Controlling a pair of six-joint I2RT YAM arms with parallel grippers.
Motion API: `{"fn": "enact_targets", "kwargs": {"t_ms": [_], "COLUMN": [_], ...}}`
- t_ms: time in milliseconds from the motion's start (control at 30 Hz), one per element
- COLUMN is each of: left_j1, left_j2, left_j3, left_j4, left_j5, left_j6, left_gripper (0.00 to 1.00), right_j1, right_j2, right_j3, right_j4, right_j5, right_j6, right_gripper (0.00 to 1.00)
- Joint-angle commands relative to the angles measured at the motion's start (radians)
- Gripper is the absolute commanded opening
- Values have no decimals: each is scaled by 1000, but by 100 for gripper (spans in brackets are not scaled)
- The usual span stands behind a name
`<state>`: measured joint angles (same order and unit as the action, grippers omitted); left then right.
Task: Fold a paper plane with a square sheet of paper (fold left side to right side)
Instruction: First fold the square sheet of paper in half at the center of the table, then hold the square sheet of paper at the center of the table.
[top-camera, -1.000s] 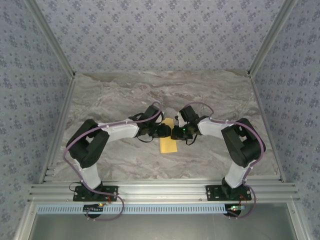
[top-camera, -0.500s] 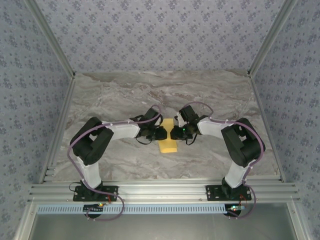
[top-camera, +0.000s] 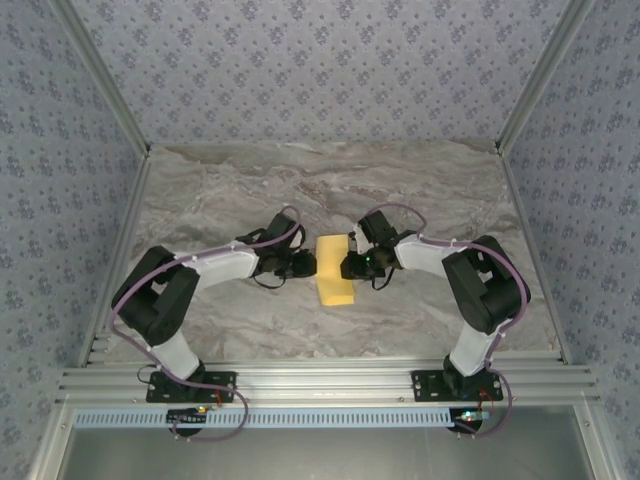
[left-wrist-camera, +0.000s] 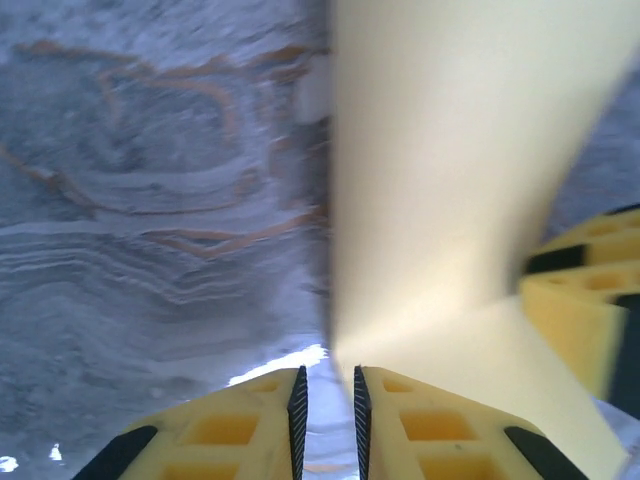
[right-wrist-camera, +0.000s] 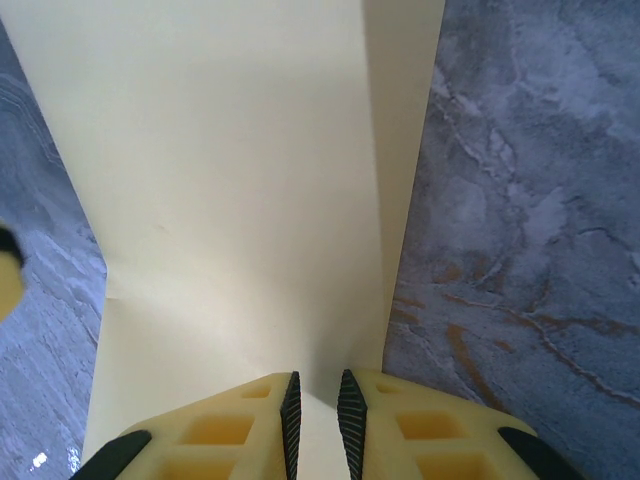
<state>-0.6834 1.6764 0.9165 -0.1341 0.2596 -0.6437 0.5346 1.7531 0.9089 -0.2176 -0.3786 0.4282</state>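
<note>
The yellow-orange paper (top-camera: 336, 272) lies on the marble table as an upright rectangle, folded over on itself, between the two grippers. My left gripper (top-camera: 306, 265) sits just off its left edge, jaws shut with only bare table in the thin slit between them (left-wrist-camera: 326, 378); the paper (left-wrist-camera: 450, 180) rises blurred to its right. My right gripper (top-camera: 349, 267) rests low over the paper's right side, jaws shut (right-wrist-camera: 314, 380), with the paper (right-wrist-camera: 240, 190) spread flat ahead and a fold line running down it. Its yellow fingers (left-wrist-camera: 585, 300) show in the left wrist view.
The marble table (top-camera: 240, 190) stretches open behind and to both sides of the paper. Aluminium frame rails (top-camera: 320, 380) run along the near edge, and patterned walls close in the back and sides.
My left gripper has pulled back leftward off the paper, and its elbow has swung out to the left. More of the paper shows now. The right arm has stayed put.
</note>
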Motion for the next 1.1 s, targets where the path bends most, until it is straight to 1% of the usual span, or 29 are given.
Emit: {"fn": "enact_targets", "kwargs": {"t_ms": [0, 67, 200, 300, 433, 567, 833, 933, 1067], "left_j1": [-29, -40, -48, -58, -74, -86, -98, -100, -101], "left_j2": [-13, 21, 105, 141, 155, 170, 169, 175, 180], "left_j3": [14, 26, 54, 56, 46, 32, -31, -32, -30], "left_j4": [89, 118, 131, 141, 125, 75, 91, 92, 93], "left_j5": [75, 86, 79, 78, 59, 27, 0, -4, -5], "left_j6": [0, -15, -34, -36, -34, -49, -77, -79, -79], "left_gripper": [21, 21, 21, 21, 21, 21, 21, 21, 21], "right_j1": [12, 13, 17, 19, 21, 20, -33, -50, -55], "right_j2": [59, 57, 57, 52, 34, -2, -86, -76, -10], "right_j3": [-34, -34, -33, -33, -33, -33, 21, 55, 108], "right_j4": [-103, -104, -101, -95, -83, -61, 22, 42, 54], "right_j5": [36, 36, 32, 23, 16, 4, -106, -115, -123], "right_j6": [-3, -5, -1, 2, -1, -11, -14, -10, 1], "right_gripper": [25, 25, 24, 25, 25, 25, 25, 25, 25]}}
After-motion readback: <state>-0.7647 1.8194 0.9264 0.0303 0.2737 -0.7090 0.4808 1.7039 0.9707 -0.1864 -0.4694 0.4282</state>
